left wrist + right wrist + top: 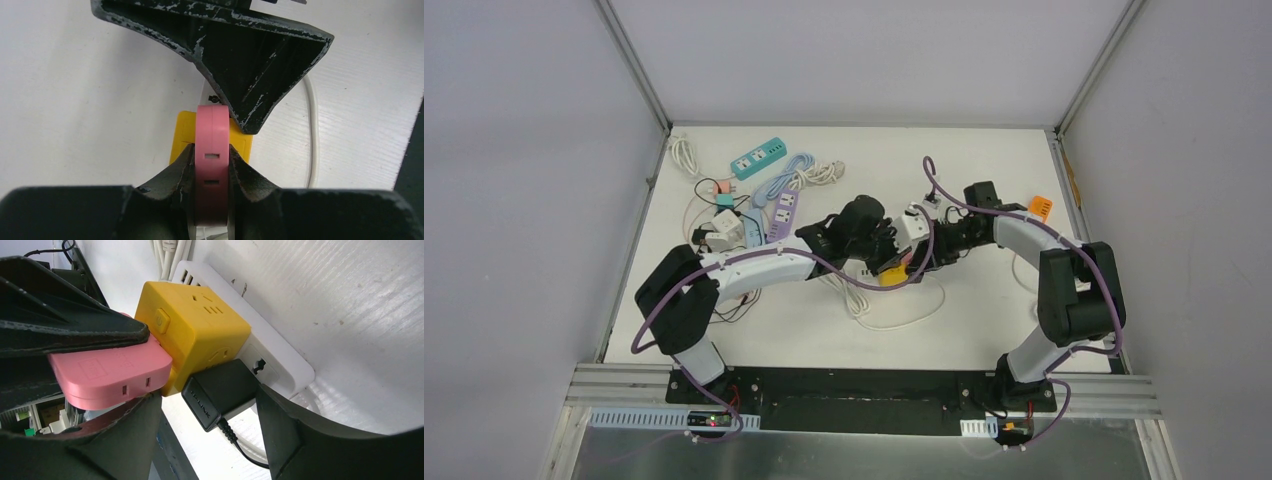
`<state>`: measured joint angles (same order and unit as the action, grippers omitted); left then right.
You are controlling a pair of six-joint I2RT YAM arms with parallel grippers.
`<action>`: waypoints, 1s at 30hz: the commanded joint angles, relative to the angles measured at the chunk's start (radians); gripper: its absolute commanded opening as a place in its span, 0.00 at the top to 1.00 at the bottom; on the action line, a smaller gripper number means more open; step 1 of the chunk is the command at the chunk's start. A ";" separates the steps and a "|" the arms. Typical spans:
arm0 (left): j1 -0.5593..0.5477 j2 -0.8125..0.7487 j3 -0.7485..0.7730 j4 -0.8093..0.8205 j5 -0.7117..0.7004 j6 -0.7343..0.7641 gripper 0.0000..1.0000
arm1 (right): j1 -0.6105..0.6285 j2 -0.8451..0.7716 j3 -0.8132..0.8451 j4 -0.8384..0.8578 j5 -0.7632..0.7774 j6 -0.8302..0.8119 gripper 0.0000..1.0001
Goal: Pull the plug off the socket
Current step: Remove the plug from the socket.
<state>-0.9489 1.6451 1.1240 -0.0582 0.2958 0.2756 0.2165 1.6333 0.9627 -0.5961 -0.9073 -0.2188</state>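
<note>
Closest to the lens in the left wrist view, the left gripper (212,175) is clamped on the pink plug (212,135), one finger pressed to each flat side. The plug is seated in the yellow cube socket (205,325), at the cube's nine o'clock in the right wrist view. The cube itself sits on a white power strip (280,365), with a black adapter (220,390) plugged into the strip at the cube's five o'clock.

The right gripper (205,396) straddles this cluster with its jaws wide apart – one finger by the pink plug, the other against the adapter. Whether it actually pinches anything I cannot tell.

A white cable (314,125) curves past at three o'clock. On the table (984,160), seen from above, a teal strip (757,160) and a purple strip (781,212) lie toward ten o'clock, close together – an orange block (1040,208) toward two.
</note>
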 commanded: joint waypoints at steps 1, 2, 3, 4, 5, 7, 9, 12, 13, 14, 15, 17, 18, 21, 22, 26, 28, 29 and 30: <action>0.026 0.009 0.047 0.015 0.158 -0.127 1.00 | 0.009 0.045 0.007 0.033 0.165 -0.011 0.31; 0.023 0.015 0.048 0.009 0.152 -0.117 1.00 | 0.009 0.045 0.007 0.032 0.166 -0.011 0.31; 0.012 0.012 0.044 0.006 0.117 -0.085 1.00 | 0.009 0.046 0.007 0.032 0.168 -0.010 0.31; -0.011 -0.001 0.032 0.003 0.063 -0.029 1.00 | 0.009 0.048 0.008 0.030 0.169 -0.010 0.31; -0.037 -0.017 0.019 0.002 0.007 0.033 1.00 | 0.009 0.048 0.008 0.030 0.171 -0.010 0.31; -0.071 -0.048 0.003 0.006 -0.087 0.112 1.00 | 0.008 0.049 0.008 0.030 0.172 -0.010 0.32; -0.074 -0.063 0.002 0.003 -0.130 0.110 1.00 | 0.010 0.053 0.010 0.029 0.173 -0.011 0.31; -0.036 -0.069 0.005 0.017 -0.069 0.027 1.00 | 0.011 0.056 0.011 0.025 0.174 -0.013 0.32; -0.005 -0.066 0.006 0.034 -0.014 -0.027 1.00 | 0.011 0.055 0.011 0.025 0.173 -0.014 0.32; 0.010 -0.062 0.006 0.049 0.034 -0.065 1.00 | 0.011 0.054 0.011 0.025 0.173 -0.014 0.31; 0.016 -0.057 0.007 0.056 0.062 -0.082 1.00 | 0.011 0.054 0.011 0.025 0.172 -0.015 0.32; 0.015 -0.047 0.013 0.039 0.044 -0.066 1.00 | 0.009 0.052 0.013 0.024 0.159 -0.018 0.31; 0.016 -0.041 0.020 0.015 0.021 -0.059 1.00 | 0.008 0.050 0.014 0.023 0.142 -0.018 0.31; 0.016 -0.037 0.021 -0.029 -0.040 -0.036 1.00 | -0.011 0.035 0.022 0.021 0.052 -0.019 0.28; 0.019 -0.039 0.013 -0.029 -0.045 -0.035 1.00 | -0.024 0.025 0.023 0.021 0.018 -0.020 0.27; 0.042 -0.032 -0.003 -0.034 -0.011 -0.071 1.00 | -0.081 -0.017 0.019 0.016 -0.091 -0.042 0.23; 0.049 -0.026 -0.006 -0.034 0.011 -0.096 1.00 | -0.104 -0.043 0.017 0.001 -0.117 -0.064 0.23; 0.053 -0.023 -0.006 -0.033 0.020 -0.111 1.00 | -0.114 -0.057 0.016 -0.006 -0.130 -0.077 0.23; 0.056 -0.021 -0.007 -0.032 0.028 -0.123 1.00 | -0.125 -0.070 0.016 -0.012 -0.143 -0.087 0.23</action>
<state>-0.9142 1.6360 1.1290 -0.0906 0.2977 0.2214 0.1261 1.6463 0.9756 -0.6071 -0.9615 -0.2409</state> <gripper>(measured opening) 0.199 0.772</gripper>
